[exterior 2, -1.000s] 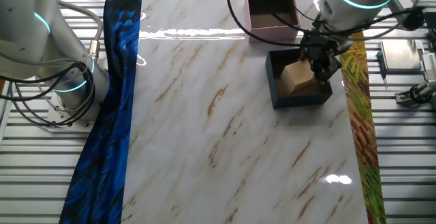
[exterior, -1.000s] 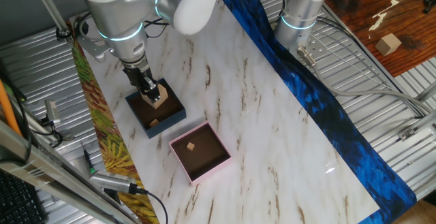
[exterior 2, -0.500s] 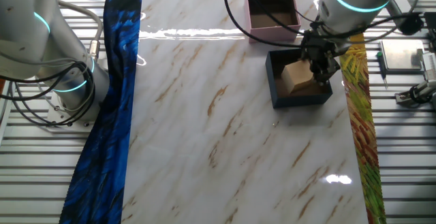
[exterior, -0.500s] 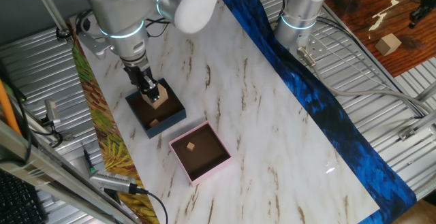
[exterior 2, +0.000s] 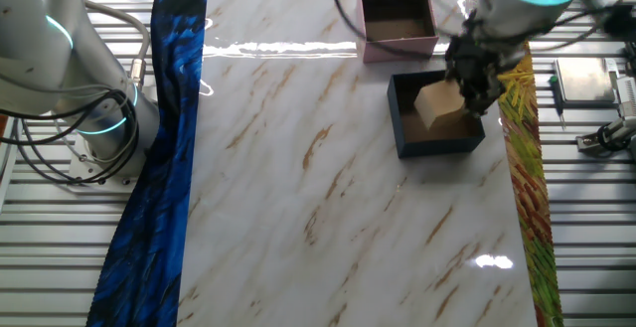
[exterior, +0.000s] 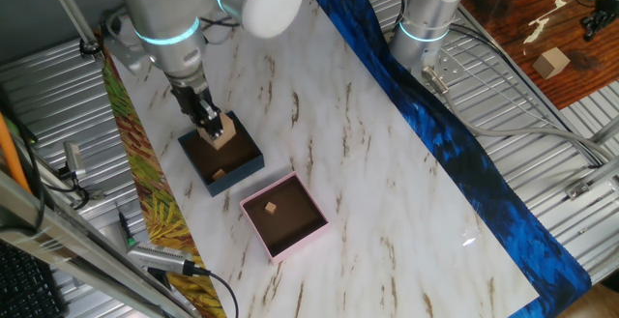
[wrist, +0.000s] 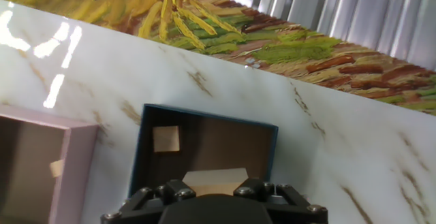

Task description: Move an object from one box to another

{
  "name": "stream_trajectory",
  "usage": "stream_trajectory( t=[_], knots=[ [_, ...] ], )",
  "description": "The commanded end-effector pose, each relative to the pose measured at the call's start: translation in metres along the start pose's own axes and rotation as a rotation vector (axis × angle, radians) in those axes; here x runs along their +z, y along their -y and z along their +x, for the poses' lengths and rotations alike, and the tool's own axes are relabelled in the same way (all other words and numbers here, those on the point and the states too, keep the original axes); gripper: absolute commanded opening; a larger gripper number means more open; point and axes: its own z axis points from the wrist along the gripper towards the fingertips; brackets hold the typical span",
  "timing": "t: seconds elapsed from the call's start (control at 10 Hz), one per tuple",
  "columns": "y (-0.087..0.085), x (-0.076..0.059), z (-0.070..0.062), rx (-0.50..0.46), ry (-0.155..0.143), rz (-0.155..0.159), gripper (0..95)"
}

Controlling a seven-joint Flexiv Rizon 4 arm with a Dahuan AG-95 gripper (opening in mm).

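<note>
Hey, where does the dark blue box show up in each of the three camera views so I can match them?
One fixed view: dark blue box sits left of centre, under the gripper, up-left of the pink box.
The other fixed view: upper right, just below the pink box.
Hand view: bottom centre, the pink box at its left.
Shared landmark: the pink box alongside it.

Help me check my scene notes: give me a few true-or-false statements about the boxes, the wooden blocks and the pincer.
1. The pincer grips a pale wooden block above the dark navy-blue square box. True.
2. The navy box is empty. False: a small wooden cube lies inside.
3. The pale pink square box holds a small cube. True.
4. The two boxes are stacked. False: they sit side by side on the marble tabletop.
</note>
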Motion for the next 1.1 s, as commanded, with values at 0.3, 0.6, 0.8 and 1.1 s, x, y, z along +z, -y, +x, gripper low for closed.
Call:
stream_trajectory(
  t=[0.3, 0.6, 0.8, 1.1],
  knots=[
    [-0.0086, -0.0104, -0.0050, 0.049, 0.009, 0.012, 0.0],
    [-0.0081, -0.0100, -0.0035, 0.059, 0.003, 0.016, 0.0],
    [-0.0081, -0.0100, -0.0035, 0.041, 0.001, -0.008, 0.0],
    [-0.0081, -0.0100, -0.0035, -0.046, 0.009, 0.003, 0.0]
  ],
)
